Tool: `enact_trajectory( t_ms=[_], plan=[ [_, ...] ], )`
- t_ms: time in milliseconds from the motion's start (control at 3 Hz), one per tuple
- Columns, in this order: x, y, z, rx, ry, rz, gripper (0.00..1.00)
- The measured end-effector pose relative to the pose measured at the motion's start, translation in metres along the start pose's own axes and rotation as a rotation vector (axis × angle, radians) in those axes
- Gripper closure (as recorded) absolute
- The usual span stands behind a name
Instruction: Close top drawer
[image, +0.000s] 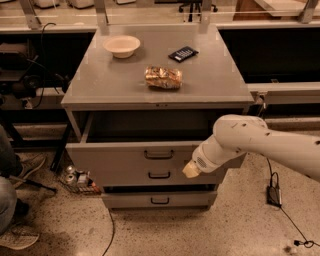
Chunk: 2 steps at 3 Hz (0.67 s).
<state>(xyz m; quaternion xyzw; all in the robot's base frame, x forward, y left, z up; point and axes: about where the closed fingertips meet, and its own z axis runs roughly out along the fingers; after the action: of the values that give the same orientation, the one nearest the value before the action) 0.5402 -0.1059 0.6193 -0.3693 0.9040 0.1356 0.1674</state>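
Speckled workshop floor (210, 230), with a grey cabinet (150, 105) standing before dark benches. The cabinet's tabletop (215, 80) carries a bowl (122, 45), a snack bag (163, 77) and a dark device (183, 53).

The top drawer (110, 154) stands partly pulled out from the cabinet's front, toward the viewer, its dark cavity exposed beneath the tabletop edge. Its front panel runs left to right, and its handle (159, 155) sits at the centre. The closing travel therefore appears to run straight back into the cabinet, square to that panel.

The hand (191, 170) is at the cabinet's front, low on the drawer panel and to the right of the handle. It seems to be against the panel or just short of it. Whether the hand is spread or pressed together cannot be told. The arm (260, 145) reaches in from the cabinet's right side.

An off-centre push could skew the drawer in its runners. To the cabinet's left a person's shoe (20, 237) and a cable (111, 225) lie on the floor, well apart from the arm.
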Motion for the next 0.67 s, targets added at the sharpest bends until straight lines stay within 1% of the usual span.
enact_trajectory(
  t_ms=[333,667],
  plan=[
    [0.000,0.000,0.000,0.000,0.000,0.000,1.00],
    [0.003,-0.012,-0.004,0.029,-0.027,0.017,1.00]
  ],
)
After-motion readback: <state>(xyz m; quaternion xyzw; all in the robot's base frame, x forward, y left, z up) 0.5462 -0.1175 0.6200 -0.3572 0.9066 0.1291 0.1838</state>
